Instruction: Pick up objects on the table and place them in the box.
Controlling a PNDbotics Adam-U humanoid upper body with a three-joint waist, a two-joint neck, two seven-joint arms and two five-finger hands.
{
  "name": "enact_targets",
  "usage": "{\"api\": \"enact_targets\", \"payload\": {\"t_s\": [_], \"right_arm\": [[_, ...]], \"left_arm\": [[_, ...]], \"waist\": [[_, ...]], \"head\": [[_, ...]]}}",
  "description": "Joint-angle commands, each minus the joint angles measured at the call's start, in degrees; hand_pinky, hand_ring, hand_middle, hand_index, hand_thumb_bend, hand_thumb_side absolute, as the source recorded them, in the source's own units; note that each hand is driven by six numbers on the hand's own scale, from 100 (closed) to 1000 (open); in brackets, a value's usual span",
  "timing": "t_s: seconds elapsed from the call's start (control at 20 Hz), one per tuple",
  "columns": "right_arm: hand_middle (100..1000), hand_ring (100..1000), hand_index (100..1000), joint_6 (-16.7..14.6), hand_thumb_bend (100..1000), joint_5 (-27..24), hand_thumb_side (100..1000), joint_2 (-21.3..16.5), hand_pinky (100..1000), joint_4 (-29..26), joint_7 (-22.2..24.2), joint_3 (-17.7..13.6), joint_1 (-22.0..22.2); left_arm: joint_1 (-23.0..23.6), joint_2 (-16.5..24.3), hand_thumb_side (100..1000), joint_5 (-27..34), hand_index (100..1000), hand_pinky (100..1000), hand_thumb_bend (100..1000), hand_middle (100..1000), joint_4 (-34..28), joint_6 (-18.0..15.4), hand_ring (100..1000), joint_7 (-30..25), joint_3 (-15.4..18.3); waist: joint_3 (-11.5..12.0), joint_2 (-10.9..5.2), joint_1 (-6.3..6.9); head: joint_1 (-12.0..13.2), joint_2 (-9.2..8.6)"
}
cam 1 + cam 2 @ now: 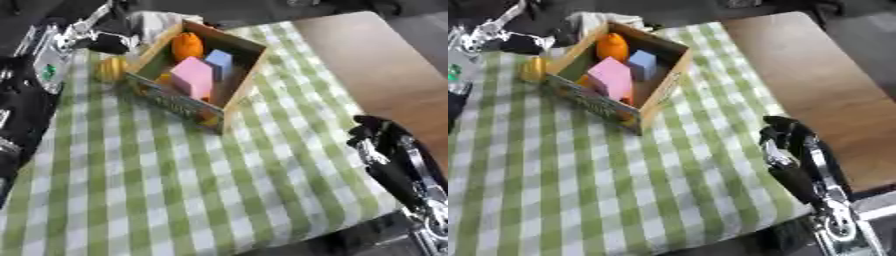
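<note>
Box [234, 87] holds pink block [193, 77], blue block [219, 62], orange object [186, 46]; hand states unclear.

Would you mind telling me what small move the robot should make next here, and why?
Probably the left robot hand should close on the yellow object just outside the box and lift it in. It seems to be the only item left on the checked cloth; the pink block, blue block and orange object are already inside.

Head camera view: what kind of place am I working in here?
Probably a tabletop test setup: a green-and-white checked tablecloth over a bare wooden table, with toy-like blocks in an open cardboard box.
</note>
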Motion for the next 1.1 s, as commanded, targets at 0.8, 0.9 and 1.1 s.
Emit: {"api": "enact_targets", "payload": {"t_s": [0.8,0.9,1.1], "right_arm": [[609,610,785,-0.1,100,-0.2,546,-1.2,675,-0.8,0.4,0.2,-1.7],[609,610,785,-0.1,100,-0.2,547,-1.2,675,-0.8,0.5,0.2,-1.8],[609,610,785,-0.2,100,-0.2,549,-1.2,675,-0.8,0.5,0.3,-1.9]], "left_arm": [[-1.2,1.7,539,-6.4,883,683,201,737,14.5,9.6,666,1.0,4.2],[-0.9,1.6,477,-7.6,882,682,208,735,14.5,9.6,664,0.9,4.3],[-0.5,1.3,363,-9.0,881,682,232,735,14.2,9.4,663,1.8,4.2]], "waist": [[-2.9,0.72,0.64],[-2.9,0.79,0.69],[-3.1,1.04,0.77]], "head": [[2.6,0.25],[2.9,0.25],[3.8,0.25]]}}
